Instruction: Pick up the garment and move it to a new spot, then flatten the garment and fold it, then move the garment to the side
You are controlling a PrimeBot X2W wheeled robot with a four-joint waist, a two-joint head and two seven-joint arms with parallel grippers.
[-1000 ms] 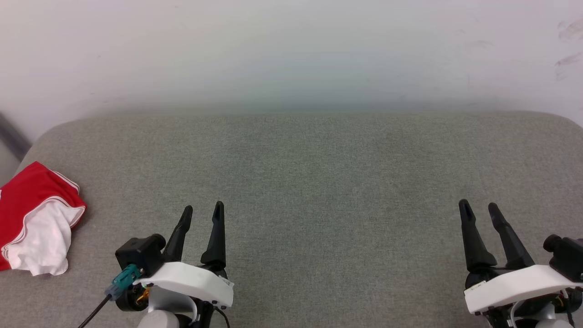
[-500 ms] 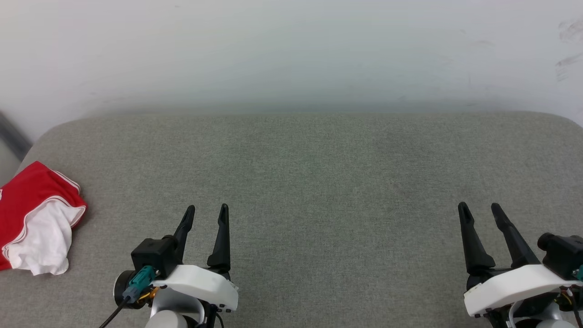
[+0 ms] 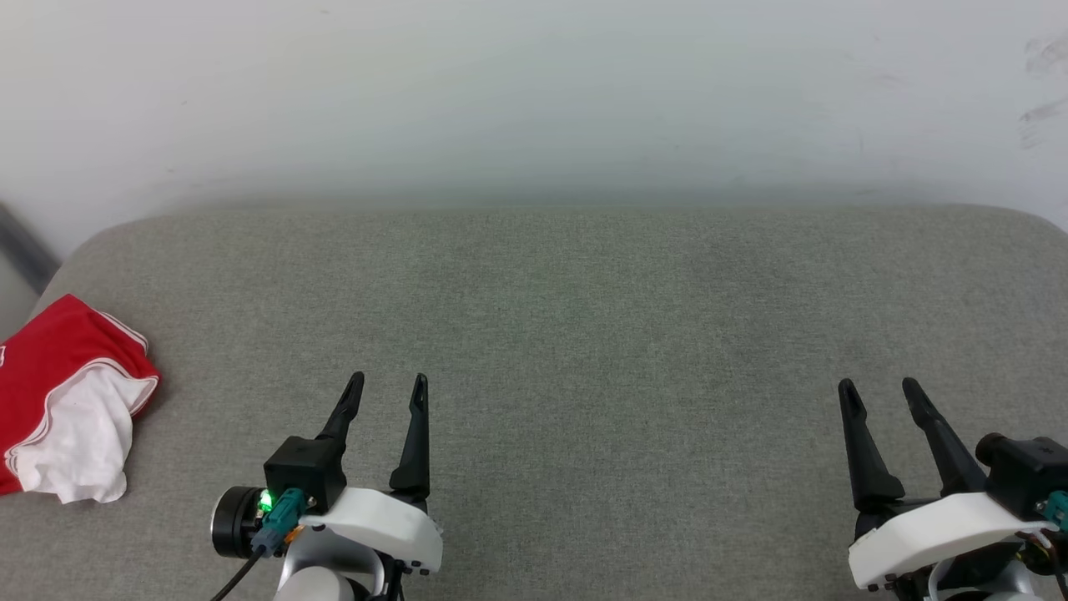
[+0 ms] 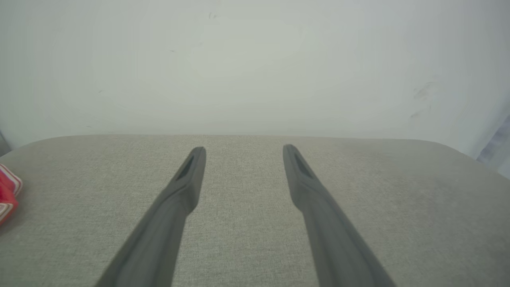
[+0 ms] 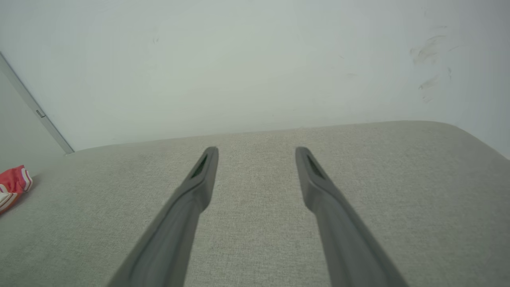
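Observation:
The garment (image 3: 62, 392), red with a white sleeve and red-white striped trim, lies bunched at the far left edge of the grey cushioned surface (image 3: 567, 317); its print is hidden. A sliver of the garment (image 4: 7, 193) shows at the left edge of the left wrist view, and the garment (image 5: 14, 184) also sits at the left edge of the right wrist view. My left gripper (image 3: 389, 383) stands open and empty at the lower left, well right of the garment. My right gripper (image 3: 879, 390) is open and empty at the lower right. The left gripper (image 4: 244, 150) and the right gripper (image 5: 257, 151) hold nothing between their fingers.
A pale wall (image 3: 534, 92) rises right behind the surface, with dark scuffs at its upper right. The surface's rounded back corners show at left and right. A dark strip (image 3: 21, 250) runs down the wall at the far left.
Both grippers have drawn back slightly toward the bottom of the head view; the left one also shifted a little right. The garment has not moved.

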